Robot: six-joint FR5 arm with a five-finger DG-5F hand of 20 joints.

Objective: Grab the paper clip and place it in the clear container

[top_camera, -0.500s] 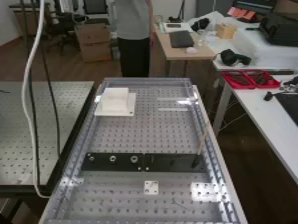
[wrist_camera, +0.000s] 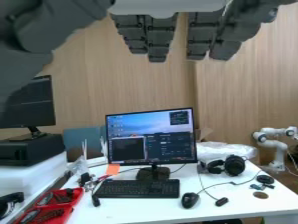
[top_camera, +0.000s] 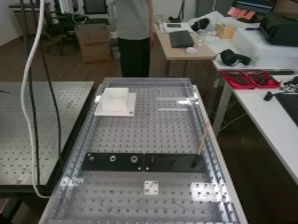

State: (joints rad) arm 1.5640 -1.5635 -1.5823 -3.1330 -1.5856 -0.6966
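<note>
Unchanged since the earlier frame are the bench items in the high view. The dark grey robot hand (wrist_camera: 157, 37) is held open in the wrist view, its fingers extended. On the perforated grey metal bench (top_camera: 126, 137), a white block on a square base (top_camera: 115, 102) is set at eleven o'clock, and a small white plate with holes (top_camera: 151, 187) at six. A thin dark sliver (top_camera: 180, 205) lies towards five; whether it is the paper clip cannot be told.

Soft, fairly even indoor light leaves white glare patches on the perforated bench (top_camera: 123, 135), with a glowing monitor (wrist_camera: 151, 137), a bright white desk (wrist_camera: 133, 206) and dim brown floor (top_camera: 100, 70).
</note>
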